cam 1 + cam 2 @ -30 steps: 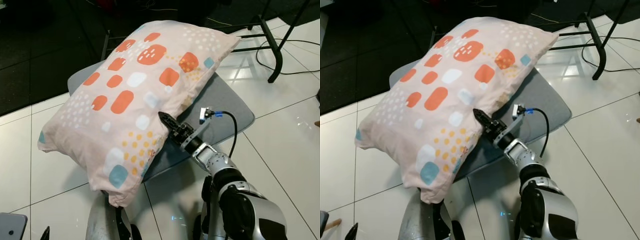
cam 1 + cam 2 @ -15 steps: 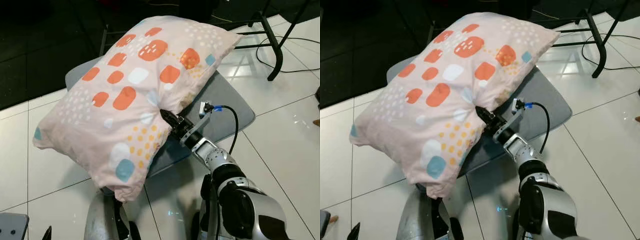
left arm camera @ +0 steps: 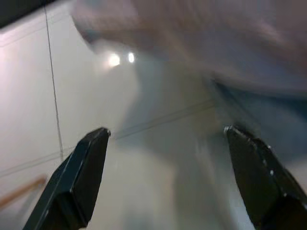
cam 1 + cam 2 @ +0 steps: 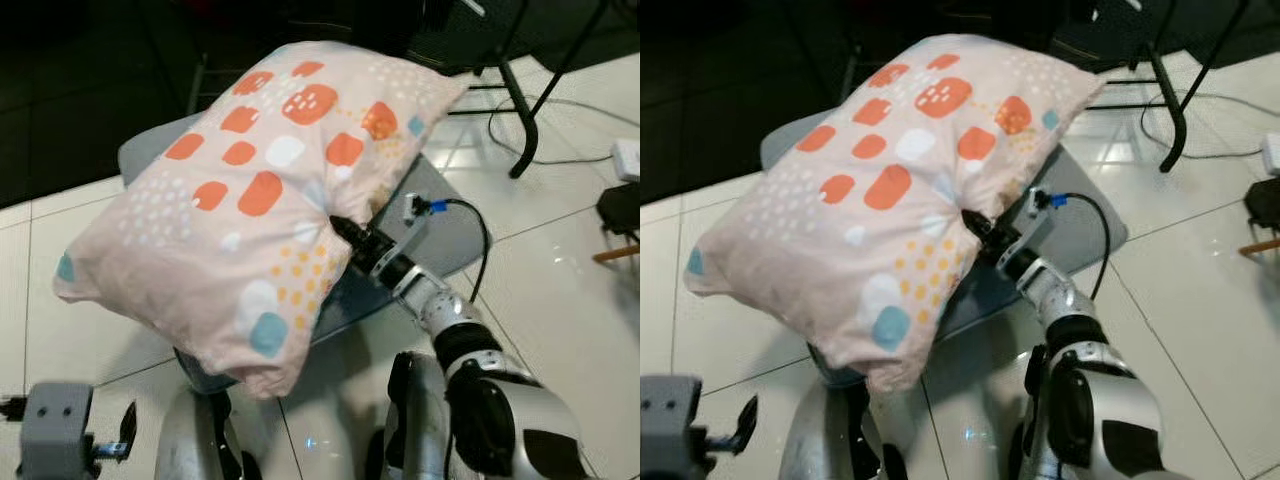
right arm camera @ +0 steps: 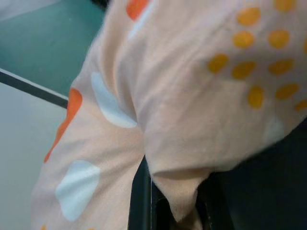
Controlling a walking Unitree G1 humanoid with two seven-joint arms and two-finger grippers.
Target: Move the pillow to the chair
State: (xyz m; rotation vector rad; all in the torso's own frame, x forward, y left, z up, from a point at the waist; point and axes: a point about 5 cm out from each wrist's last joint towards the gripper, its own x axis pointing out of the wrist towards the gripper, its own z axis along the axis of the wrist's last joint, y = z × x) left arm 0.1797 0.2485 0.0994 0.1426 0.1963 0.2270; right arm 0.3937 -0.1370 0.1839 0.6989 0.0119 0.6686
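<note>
Pink pillow (image 4: 250, 200) overhangs grey chair (image 4: 445, 215), edge pinched by right pincer (image 4: 342, 226).

The pillow (image 4: 250, 190) lies on the chair (image 4: 455, 225), overhanging its left.

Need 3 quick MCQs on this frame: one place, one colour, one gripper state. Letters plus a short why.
1. Where does the pillow lie?
A. flat on the floor
B. over the grey chair seat
C. on a table

2. What colour are the pillow's largest blotches?
A. orange
B. green
C. black

3. How is the right gripper?
A. open, away from the pillow
B. shut on a cable
C. shut on pillow fabric

Key: 1 B, the grey seat shows under and beside the pillow. 2 A, orange blotches cover its top. 3 C, the right wrist view shows a fold of fabric pinched between the black fingers.
</note>
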